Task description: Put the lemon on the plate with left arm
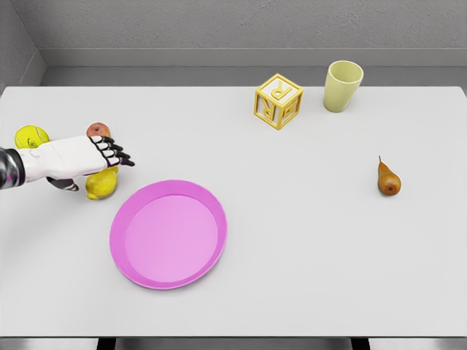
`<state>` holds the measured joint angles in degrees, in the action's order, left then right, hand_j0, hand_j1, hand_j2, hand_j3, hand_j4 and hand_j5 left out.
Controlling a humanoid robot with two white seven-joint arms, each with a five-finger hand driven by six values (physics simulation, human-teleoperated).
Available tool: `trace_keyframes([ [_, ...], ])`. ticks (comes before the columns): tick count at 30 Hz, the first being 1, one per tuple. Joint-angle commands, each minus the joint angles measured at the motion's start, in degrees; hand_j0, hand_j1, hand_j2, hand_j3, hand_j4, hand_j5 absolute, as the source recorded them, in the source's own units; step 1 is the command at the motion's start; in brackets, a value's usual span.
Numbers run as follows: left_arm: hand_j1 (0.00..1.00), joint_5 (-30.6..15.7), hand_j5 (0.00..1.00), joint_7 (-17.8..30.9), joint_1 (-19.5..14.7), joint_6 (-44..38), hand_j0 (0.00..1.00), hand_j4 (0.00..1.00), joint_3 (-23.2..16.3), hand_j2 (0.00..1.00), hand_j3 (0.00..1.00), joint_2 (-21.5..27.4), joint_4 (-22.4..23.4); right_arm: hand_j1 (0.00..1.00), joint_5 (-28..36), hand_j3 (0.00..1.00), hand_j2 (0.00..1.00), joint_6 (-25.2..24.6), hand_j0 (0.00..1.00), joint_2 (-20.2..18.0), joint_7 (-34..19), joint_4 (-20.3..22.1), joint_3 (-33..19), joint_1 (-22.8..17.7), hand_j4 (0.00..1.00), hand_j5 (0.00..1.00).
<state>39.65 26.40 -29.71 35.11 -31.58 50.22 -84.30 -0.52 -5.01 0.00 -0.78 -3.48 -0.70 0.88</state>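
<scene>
So far the task looks barely begun. At the table's nine o'clock edge sits a yellow-green tennis ball [31, 135], then the white left hand with black fingers [93, 154], its fingers stretched flat and apart, holding nothing. It hovers over the small yellow lemon [102, 184], which lies on the white tabletop [306, 240] just beyond the round pink plate [168, 233], at the plate's ten o'clock. A small reddish fruit [98, 130] peeks out behind the hand. Grasping, lifting and placing all seem left to do. Farther right stand a yellow letter block [278, 101], a pale green cup [343, 86] and a brown pear [388, 179].
</scene>
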Motion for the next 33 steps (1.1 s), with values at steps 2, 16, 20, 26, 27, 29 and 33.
trace_keyframes([
  [2, 1.0, -0.2, 1.0, 0.0, 0.0, -0.1, 1.0, 1.0, 0.0, 1.0, 1.0, 0.1, -0.5, 1.0, 0.0, 1.0, 1.0, 0.0, 1.0, 0.0, 0.0, 0.0, 0.0, 0.0, 1.0, 1.0],
  [16, 1.0, -0.4, 1.0, 0.0, 0.7, -0.1, 1.0, 1.0, 0.0, 1.0, 1.0, 0.5, -2.4, 1.0, 0.0, 1.0, 1.0, 0.0, 1.0, 0.0, 0.0, 0.0, 0.0, 0.0, 1.0, 1.0],
  [20, 1.0, -0.3, 1.0, 0.0, 0.6, -0.1, 1.0, 1.0, 0.0, 1.0, 1.0, 0.5, -2.1, 1.0, 0.0, 1.0, 1.0, 0.0, 1.0, 0.0, 0.0, 0.0, 0.1, 0.0, 1.0, 1.0],
  [26, 1.0, 0.0, 1.0, 0.1, 0.9, -0.1, 1.0, 1.0, 0.0, 1.0, 1.0, 0.4, -1.8, 1.0, 0.0, 1.0, 1.0, 0.0, 1.0, 0.0, 0.0, 0.1, 0.0, 0.0, 1.0, 1.0],
  [27, 1.0, 0.1, 1.0, 0.1, 0.8, -0.1, 1.0, 1.0, 0.0, 1.0, 1.0, 0.3, -1.9, 1.0, 0.0, 1.0, 1.0, 0.0, 1.0, 0.0, 0.0, 0.0, 0.0, 0.0, 1.0, 1.0],
  [29, 1.0, 0.1, 1.0, 0.1, 0.8, -0.1, 1.0, 1.0, -0.1, 1.0, 1.0, 0.4, -1.8, 1.0, 0.0, 1.0, 1.0, 0.0, 1.0, 0.0, 0.0, 0.0, 0.0, 0.0, 1.0, 1.0],
  [33, 1.0, 0.3, 1.0, 0.1, 0.8, -0.1, 1.0, 1.0, -0.1, 1.0, 1.0, 0.4, -1.8, 1.0, 0.0, 1.0, 1.0, 0.0, 1.0, 0.0, 0.0, 0.0, 0.0, 0.0, 1.0, 1.0],
])
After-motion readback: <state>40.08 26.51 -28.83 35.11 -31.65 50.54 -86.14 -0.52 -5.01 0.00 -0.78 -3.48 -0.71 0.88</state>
